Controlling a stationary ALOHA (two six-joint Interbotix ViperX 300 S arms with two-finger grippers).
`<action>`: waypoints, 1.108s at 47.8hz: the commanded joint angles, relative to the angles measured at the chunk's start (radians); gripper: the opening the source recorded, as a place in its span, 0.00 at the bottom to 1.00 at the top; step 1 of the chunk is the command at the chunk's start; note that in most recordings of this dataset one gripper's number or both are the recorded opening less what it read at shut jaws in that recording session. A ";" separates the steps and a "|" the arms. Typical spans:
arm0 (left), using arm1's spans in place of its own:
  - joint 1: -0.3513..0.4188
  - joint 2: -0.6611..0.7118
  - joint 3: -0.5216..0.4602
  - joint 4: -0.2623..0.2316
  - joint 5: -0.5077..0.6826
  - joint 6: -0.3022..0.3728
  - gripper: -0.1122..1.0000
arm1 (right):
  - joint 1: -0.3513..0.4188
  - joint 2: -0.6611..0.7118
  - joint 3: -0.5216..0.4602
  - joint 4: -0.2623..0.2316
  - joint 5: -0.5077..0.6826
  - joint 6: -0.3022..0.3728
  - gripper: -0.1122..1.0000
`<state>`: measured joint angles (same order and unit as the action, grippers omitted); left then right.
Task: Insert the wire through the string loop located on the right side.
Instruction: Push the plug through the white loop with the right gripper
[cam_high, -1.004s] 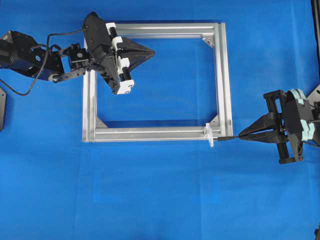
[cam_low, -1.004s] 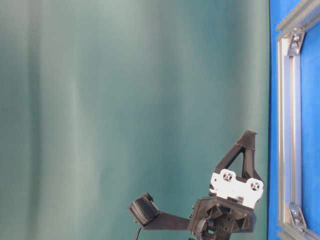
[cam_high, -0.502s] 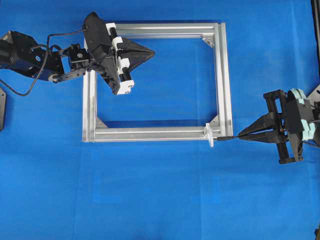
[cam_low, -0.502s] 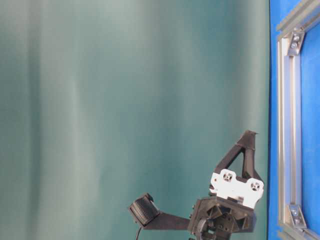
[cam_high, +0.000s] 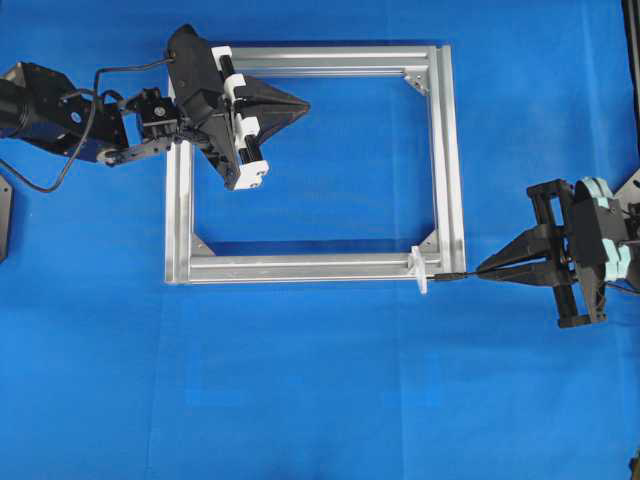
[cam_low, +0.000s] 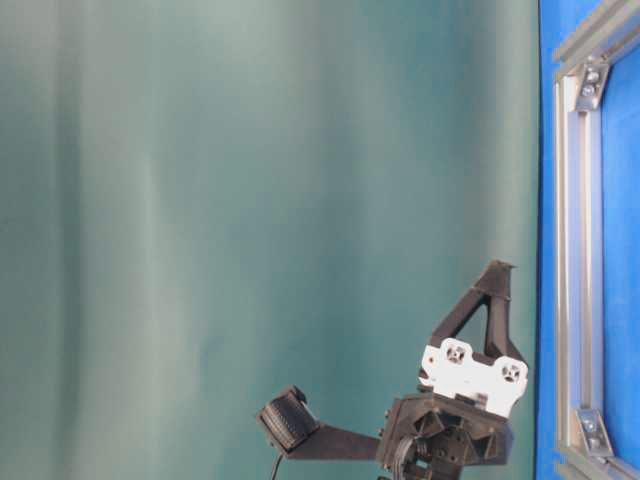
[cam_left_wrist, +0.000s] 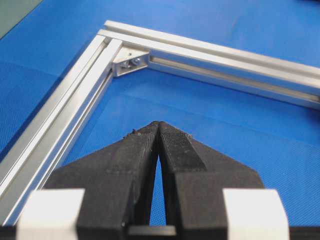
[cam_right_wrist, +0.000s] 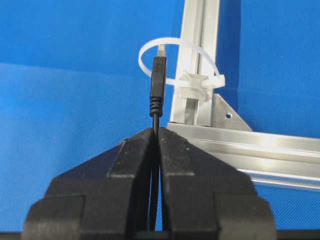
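No shift: wire at string loop.

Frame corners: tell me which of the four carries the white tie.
The lower right corner in the overhead view, where the string loop is fastened to the aluminium frame. The right claw holds the wire at it; the other corners show only brackets.

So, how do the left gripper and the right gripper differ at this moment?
The left gripper holds nothing; the right gripper pinches the wire. The left gripper hovers inside the aluminium frame, near its top-left corner; the right gripper sits outside it, by the string loop. Both are shut.
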<state>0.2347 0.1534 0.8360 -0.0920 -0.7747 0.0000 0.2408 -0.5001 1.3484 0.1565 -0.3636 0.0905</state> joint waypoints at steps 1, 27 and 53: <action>-0.002 -0.034 -0.008 0.003 -0.005 0.000 0.10 | -0.003 -0.003 -0.009 -0.003 -0.009 -0.002 0.07; -0.009 -0.032 -0.012 0.003 -0.005 0.000 0.10 | -0.003 0.126 -0.067 -0.003 -0.101 0.002 0.07; -0.018 -0.034 -0.009 0.003 -0.005 0.000 0.10 | -0.003 0.304 -0.183 0.000 -0.179 0.000 0.07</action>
<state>0.2209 0.1549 0.8360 -0.0905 -0.7747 0.0000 0.2393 -0.1902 1.1842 0.1549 -0.5323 0.0905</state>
